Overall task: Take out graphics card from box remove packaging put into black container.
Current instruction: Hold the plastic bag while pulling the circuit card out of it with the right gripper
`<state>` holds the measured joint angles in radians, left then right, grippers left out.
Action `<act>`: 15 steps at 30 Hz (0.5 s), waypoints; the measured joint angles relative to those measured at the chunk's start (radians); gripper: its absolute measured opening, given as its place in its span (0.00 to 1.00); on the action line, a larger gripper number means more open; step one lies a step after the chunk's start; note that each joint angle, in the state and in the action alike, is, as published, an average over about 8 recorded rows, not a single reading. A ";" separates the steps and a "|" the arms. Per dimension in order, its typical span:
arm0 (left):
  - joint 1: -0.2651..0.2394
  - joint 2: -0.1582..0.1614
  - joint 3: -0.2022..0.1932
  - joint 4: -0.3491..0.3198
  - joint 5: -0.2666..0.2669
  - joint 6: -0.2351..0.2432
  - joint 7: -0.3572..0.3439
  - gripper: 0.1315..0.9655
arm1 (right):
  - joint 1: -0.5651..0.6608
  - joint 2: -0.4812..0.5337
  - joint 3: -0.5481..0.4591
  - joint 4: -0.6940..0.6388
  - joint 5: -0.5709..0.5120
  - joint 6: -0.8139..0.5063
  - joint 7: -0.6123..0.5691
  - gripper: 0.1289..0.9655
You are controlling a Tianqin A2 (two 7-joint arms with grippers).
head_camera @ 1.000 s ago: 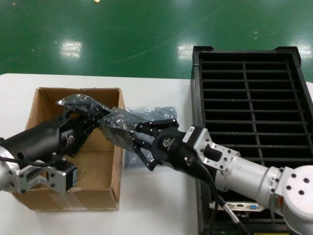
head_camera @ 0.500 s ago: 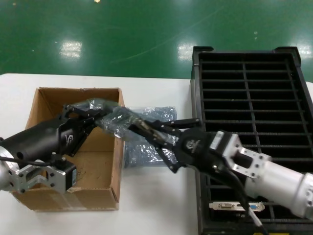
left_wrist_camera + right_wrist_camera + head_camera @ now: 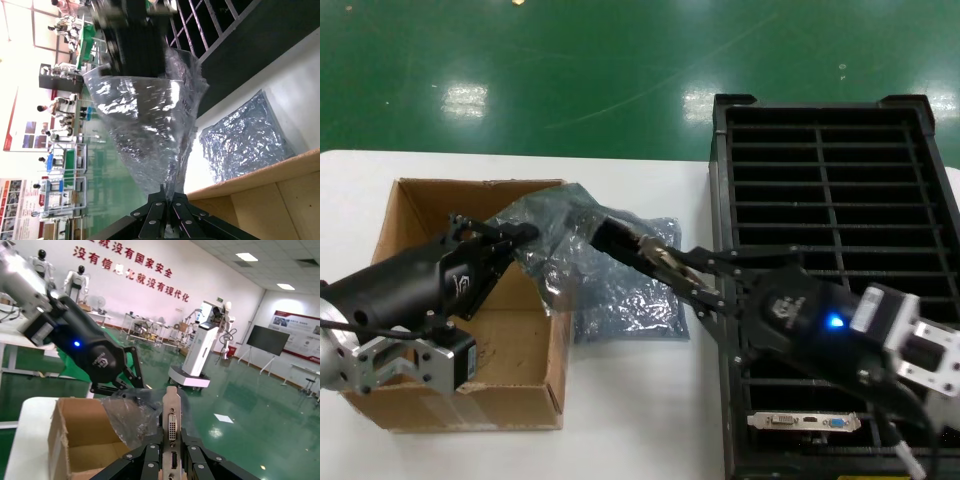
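Observation:
My left gripper (image 3: 523,233) is over the brown cardboard box (image 3: 408,205) and is shut on one end of the crinkly translucent bag (image 3: 555,235). In the left wrist view its gripper (image 3: 172,199) pinches the bag (image 3: 145,115). My right gripper (image 3: 672,268) is shut on the silver bracket end of the graphics card (image 3: 617,239). The card's dark far end is still inside the bag's mouth. In the right wrist view the gripper (image 3: 171,446) clamps the bracket (image 3: 171,422), with the bag (image 3: 129,417) and the box (image 3: 75,437) behind. The black container (image 3: 840,200) stands at the right.
A second, flat bag (image 3: 625,295) lies on the white table (image 3: 640,410) between box and crate; it also shows in the left wrist view (image 3: 245,135). A look-alike card (image 3: 805,420) sits in a near slot of the crate. Green floor lies beyond the table.
My right gripper has pulled back to the right toward the crate with the card, drawing it partly out of the bag. The left gripper has held still; the bag has stretched out.

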<state>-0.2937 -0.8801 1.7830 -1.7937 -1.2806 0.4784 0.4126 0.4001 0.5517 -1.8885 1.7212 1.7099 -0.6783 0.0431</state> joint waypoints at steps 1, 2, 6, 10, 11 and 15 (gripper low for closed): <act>0.000 0.000 0.000 0.000 0.000 0.000 0.000 0.01 | -0.009 0.016 0.011 0.015 0.011 -0.006 0.003 0.07; 0.000 0.000 0.000 0.000 0.000 0.000 0.000 0.01 | -0.018 0.032 0.024 0.030 0.024 -0.013 0.005 0.07; 0.000 0.000 0.000 0.000 0.000 0.000 0.000 0.01 | -0.059 0.101 0.089 0.084 0.088 -0.044 0.014 0.07; 0.000 0.000 0.000 0.000 0.000 0.000 0.000 0.01 | -0.112 0.166 0.175 0.117 0.165 -0.084 0.005 0.07; 0.000 0.000 0.000 0.000 0.000 0.000 0.000 0.01 | -0.127 0.181 0.197 0.120 0.183 -0.094 -0.001 0.07; 0.000 0.000 0.000 0.000 0.000 0.000 0.000 0.01 | -0.194 0.239 0.287 0.120 0.241 -0.132 -0.027 0.07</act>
<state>-0.2937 -0.8801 1.7830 -1.7937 -1.2806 0.4784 0.4126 0.2065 0.7907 -1.6015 1.8409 1.9506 -0.8108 0.0160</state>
